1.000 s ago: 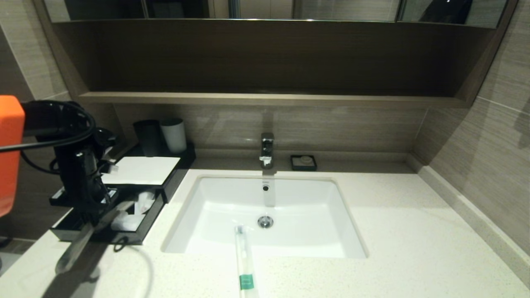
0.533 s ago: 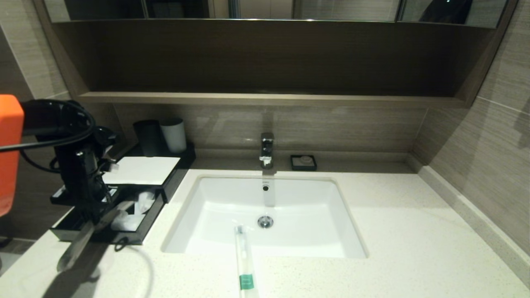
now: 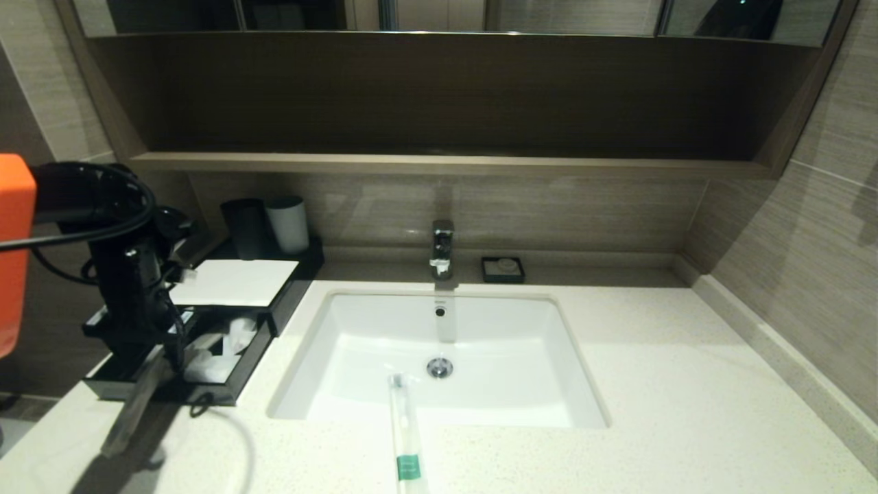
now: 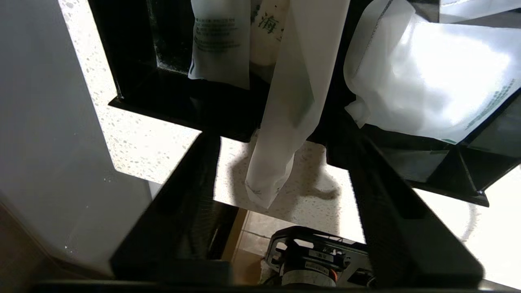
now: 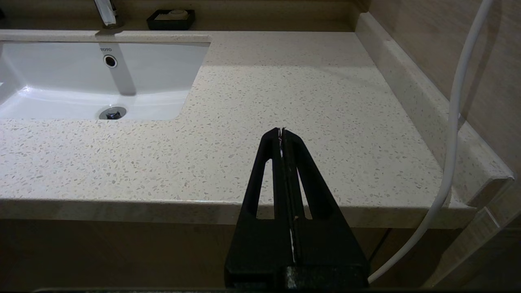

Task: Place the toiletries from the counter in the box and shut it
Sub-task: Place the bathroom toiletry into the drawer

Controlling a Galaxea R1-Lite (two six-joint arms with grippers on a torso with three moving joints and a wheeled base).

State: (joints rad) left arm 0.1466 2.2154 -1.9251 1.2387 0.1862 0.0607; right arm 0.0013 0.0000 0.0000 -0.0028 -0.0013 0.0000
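The black box (image 3: 291, 285) with a white top panel stands at the counter's (image 3: 672, 384) far left, its drawer (image 3: 226, 394) pulled out. One wrapped stick (image 3: 137, 405) lies slanted over the drawer's front wall, its outer end hanging above the counter. My left gripper (image 3: 161, 360) is open above the drawer front. In the left wrist view the stick (image 4: 285, 122) runs between my open left gripper's (image 4: 276, 138) fingers without touching them. A second stick (image 3: 406, 439) with a green label lies across the sink's front rim. My right gripper (image 5: 281, 131) is shut and empty, off the counter's front edge.
White packets (image 3: 212, 367) lie in the drawer, also in the left wrist view (image 4: 427, 81). A black cup (image 3: 243, 226) and a white cup (image 3: 288, 223) stand behind the box. The tap (image 3: 442, 247) and a soap dish (image 3: 503, 269) stand behind the sink (image 3: 480, 329).
My left arm has lifted slightly. The slanted stick's outer end has shifted a little to the right. The right arm has not moved.
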